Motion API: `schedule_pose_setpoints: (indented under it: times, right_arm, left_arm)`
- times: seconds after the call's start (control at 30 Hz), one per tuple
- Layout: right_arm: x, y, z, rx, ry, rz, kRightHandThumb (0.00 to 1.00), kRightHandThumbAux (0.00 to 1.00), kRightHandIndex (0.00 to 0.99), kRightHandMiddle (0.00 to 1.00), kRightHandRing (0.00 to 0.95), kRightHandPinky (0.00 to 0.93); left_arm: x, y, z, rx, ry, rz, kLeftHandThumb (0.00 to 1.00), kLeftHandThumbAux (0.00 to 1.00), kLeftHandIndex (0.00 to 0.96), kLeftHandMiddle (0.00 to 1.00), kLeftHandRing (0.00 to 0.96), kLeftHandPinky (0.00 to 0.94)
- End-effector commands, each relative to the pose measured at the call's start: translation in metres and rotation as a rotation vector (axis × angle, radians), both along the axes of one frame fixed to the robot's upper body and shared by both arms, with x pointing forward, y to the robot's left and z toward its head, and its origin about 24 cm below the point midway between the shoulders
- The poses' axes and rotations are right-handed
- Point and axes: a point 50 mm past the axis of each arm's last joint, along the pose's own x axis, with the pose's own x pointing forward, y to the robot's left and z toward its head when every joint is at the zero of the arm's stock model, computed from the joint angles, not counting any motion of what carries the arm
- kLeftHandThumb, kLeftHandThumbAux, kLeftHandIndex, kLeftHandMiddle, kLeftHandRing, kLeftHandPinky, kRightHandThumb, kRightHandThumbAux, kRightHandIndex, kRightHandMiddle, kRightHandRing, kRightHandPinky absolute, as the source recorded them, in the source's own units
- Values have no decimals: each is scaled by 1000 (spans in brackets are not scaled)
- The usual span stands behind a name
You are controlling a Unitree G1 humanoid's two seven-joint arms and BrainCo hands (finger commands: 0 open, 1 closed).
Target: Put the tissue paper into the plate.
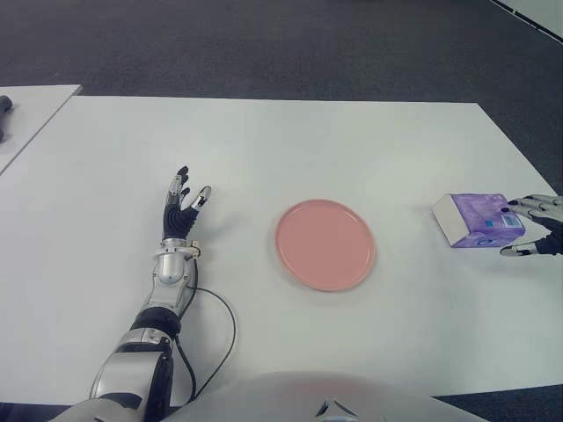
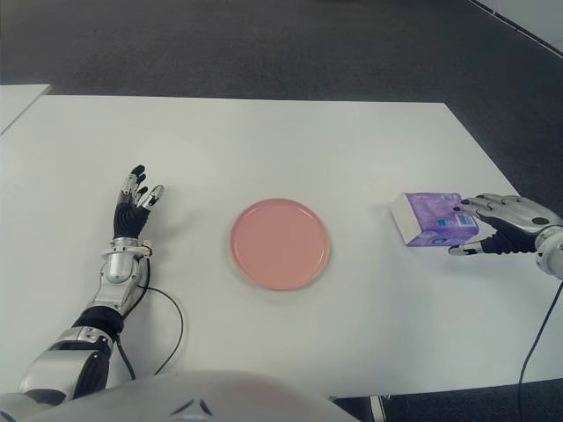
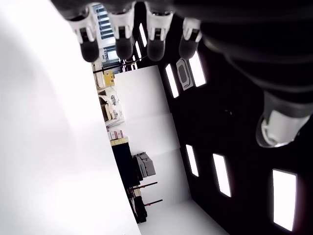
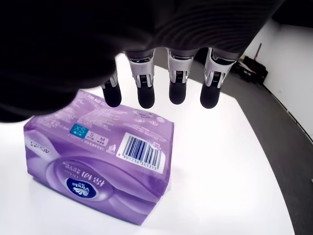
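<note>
Purple film wraps the tissue pack (image 1: 477, 219), which lies flat near the table's (image 1: 290, 141) right edge, well apart from the pink plate (image 1: 325, 243) at the table's middle. The right hand (image 1: 535, 226) is by far the nearer of the two hands: it shows just beyond the pack's right end, on the side away from the plate. The pack therefore lies from that hand toward the table's middle, with the plate further along the same line. Its long axis runs roughly along that line too, tipped slightly toward the far edge at the right end, so the hand meets a short end and not a long side.

From the right wrist view the fingertips (image 4: 145, 97) are stretched out and spread over the pack's top face above its barcode, with the thumb low by the near side. They are not closed round the pack, and I cannot tell whether any tip touches the wrapper. To my eye the grasp is not yet made; the fingers would need to reach further across the pack before they close.

The left hand (image 1: 183, 209) shows beside the plate on its left, fingers extended, holding nothing.
</note>
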Motion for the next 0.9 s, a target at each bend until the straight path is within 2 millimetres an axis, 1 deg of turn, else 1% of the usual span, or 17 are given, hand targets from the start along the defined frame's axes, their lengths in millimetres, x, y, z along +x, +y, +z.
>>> schedule_pose_setpoints:
  times: [0.03, 0.4, 0.6, 0.9]
  right_arm:
    - [0, 4, -7, 30, 2, -4, 573, 178, 0, 0, 0, 0]
    - [3, 9, -8, 49, -86, 10, 559, 171, 0, 0, 0, 0]
    - [6, 16, -7, 37, -137, 46, 555, 171, 0, 0, 0, 0]
    - [6, 18, -6, 31, -199, 84, 544, 171, 0, 0, 0, 0]
  left_arm:
    - [-9, 1, -10, 7, 43, -1, 0, 478, 0, 0, 0, 0]
    - [-8, 0, -10, -3, 36, -6, 0, 460, 0, 0, 0, 0]
    - [-9, 0, -10, -6, 24, -11, 0, 460, 0, 0, 0, 0]
    - [-9, -2, -12, -8, 42, -11, 0, 462, 0, 0, 0, 0]
